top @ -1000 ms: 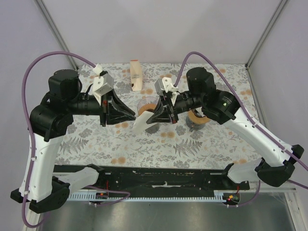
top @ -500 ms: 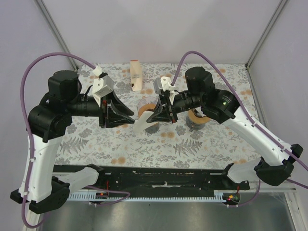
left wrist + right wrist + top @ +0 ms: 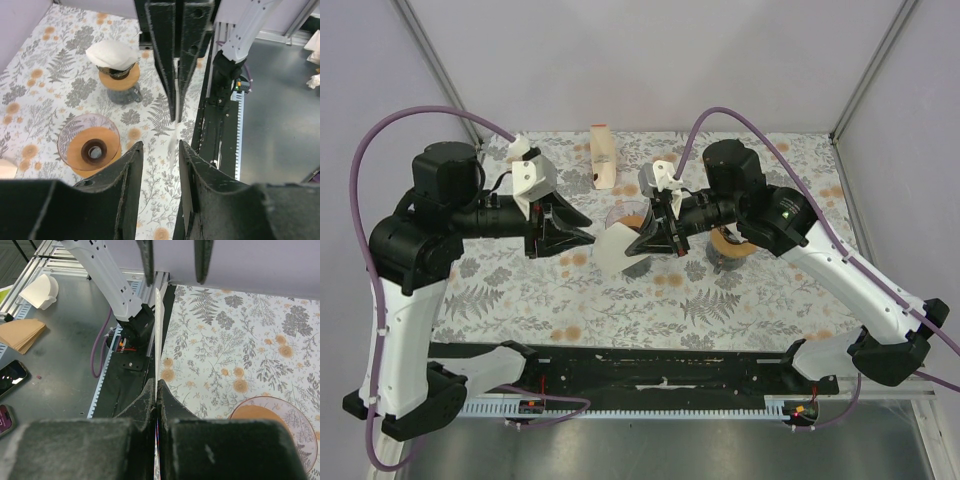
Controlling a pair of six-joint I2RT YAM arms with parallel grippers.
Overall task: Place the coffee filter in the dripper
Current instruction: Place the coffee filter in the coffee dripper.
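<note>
White coffee filter [image 3: 611,250] is held in the air, its edge pinched between the closed fingers of the right gripper [image 3: 633,245]. It is kept just near-left of the empty glass dripper [image 3: 626,214], not in it. The left gripper [image 3: 592,237] is seen at the filter's left edge, jaws parted, nothing gripped. A second dripper [image 3: 116,62], fitted with a filter, is set further right.

The left end effector [image 3: 582,237] points toward 3 o'clock with its jaws parted. The right end effector [image 3: 638,243] points toward 9 o'clock, pinched tight. Their tips face each other, near but apart.
</note>
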